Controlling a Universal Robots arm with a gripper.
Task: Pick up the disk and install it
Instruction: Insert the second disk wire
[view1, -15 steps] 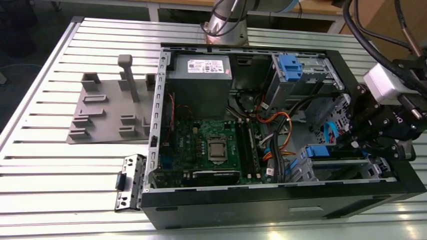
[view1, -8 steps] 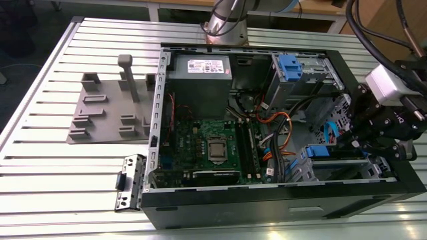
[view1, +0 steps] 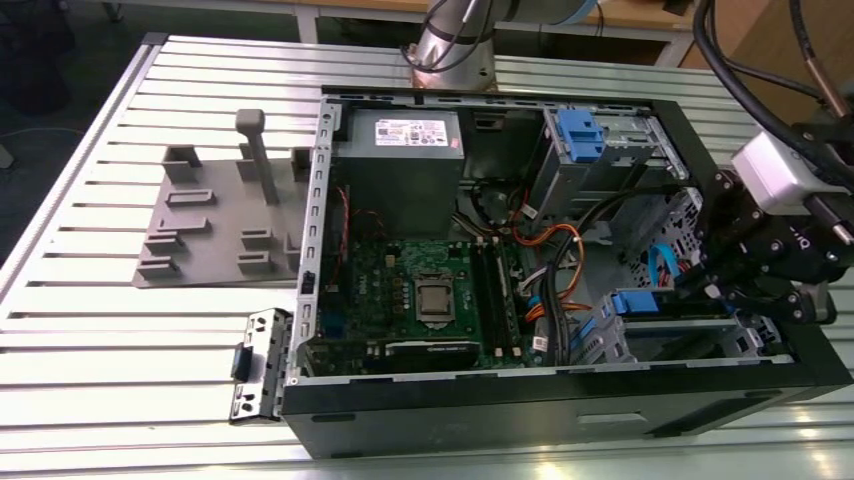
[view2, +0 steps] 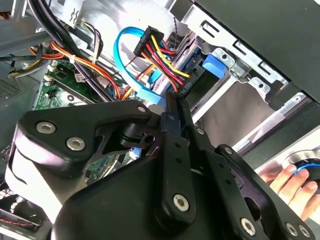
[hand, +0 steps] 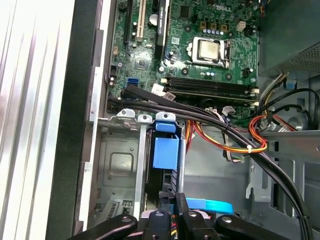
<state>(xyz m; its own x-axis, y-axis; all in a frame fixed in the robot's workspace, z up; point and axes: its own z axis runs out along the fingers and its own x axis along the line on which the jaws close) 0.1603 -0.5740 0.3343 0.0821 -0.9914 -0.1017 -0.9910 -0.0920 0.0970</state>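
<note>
The disk (hand: 165, 150) sits edge-up in the lower drive bay of the open computer case (view1: 534, 425), and its blue carrier shows as a tab at the bay's mouth. In the exterior view the disk (view1: 641, 301) lies at the case's right end. In the second wrist view the carrier's blue handle (view2: 218, 63) pokes out beside a metal bracket. My gripper (view2: 173, 105) hangs just above the disk's end, among the drive cables, with its two black fingers nearly closed on something thin between them. It also shows in the exterior view as gripper (view1: 691, 288) and in the first wrist view as gripper (hand: 174, 201).
Black, orange and blue cables (hand: 240, 140) cross the case close to the fingers. The motherboard (view1: 414, 290) fills the case's middle, with a grey power supply (view1: 400, 160) and an upper drive cage (view1: 601, 150) behind. A grey fixture (view1: 220, 215) stands on the slatted table. A person's hand (view2: 287, 182) rests outside the case.
</note>
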